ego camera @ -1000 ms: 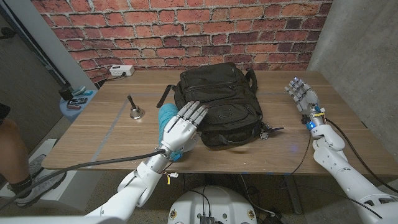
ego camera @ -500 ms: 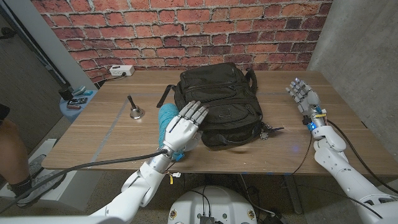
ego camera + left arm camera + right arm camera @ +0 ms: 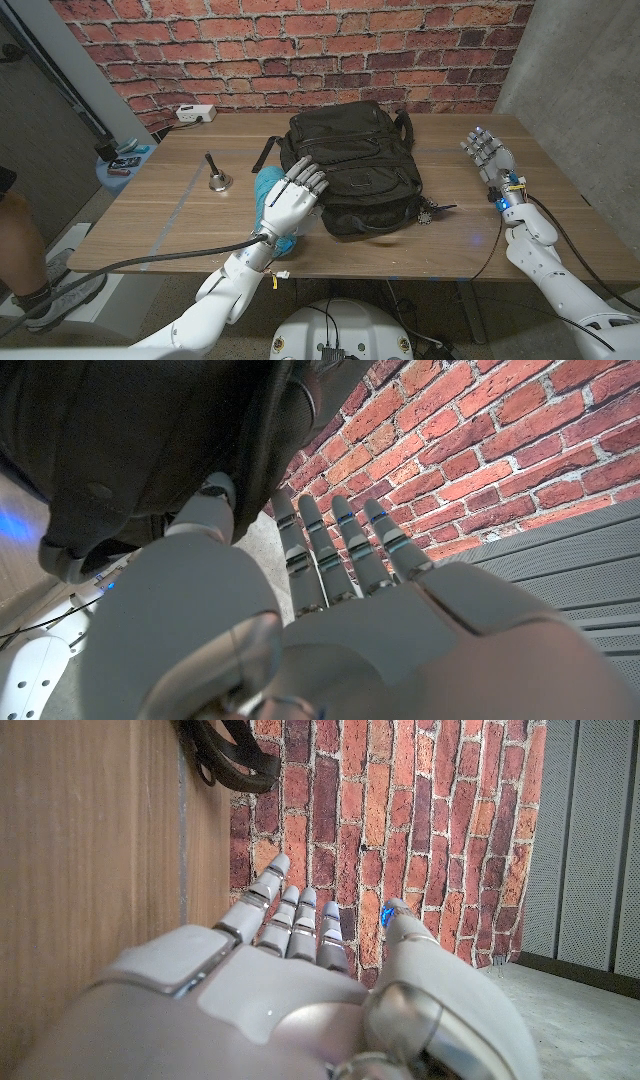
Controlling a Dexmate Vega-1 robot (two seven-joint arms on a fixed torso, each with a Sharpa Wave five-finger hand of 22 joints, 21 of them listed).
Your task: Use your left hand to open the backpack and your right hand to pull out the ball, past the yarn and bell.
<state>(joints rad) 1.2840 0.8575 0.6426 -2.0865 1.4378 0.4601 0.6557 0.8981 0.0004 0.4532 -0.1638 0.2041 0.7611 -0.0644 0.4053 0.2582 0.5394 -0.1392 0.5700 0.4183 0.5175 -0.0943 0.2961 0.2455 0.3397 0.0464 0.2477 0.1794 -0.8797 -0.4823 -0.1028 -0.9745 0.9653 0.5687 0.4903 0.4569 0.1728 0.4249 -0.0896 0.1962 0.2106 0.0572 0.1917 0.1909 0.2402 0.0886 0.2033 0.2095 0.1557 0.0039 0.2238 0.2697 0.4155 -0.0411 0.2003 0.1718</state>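
While my left hand (image 3: 290,200) rests fingers spread on backpack (image 3: 350,165), right hand (image 3: 487,153) waits empty, fingers wide. Risk: bag slides across worktop (image 3: 170,215) when I pull.

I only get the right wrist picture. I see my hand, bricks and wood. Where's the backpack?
Observer: The backpack lies in the middle of the table, off to the left of your right hand.
Operator: Is the other hand on it?
Observer: Yes, the left hand has its fingers on the bag's near left edge.
Operator: Is my hand holding anything?
Observer: No, it's open, raised at the table's right side.
Operator: Where's the bell?
Observer: The bell stands on the table, left of the bag, and some blue yarn shows beside the left hand.
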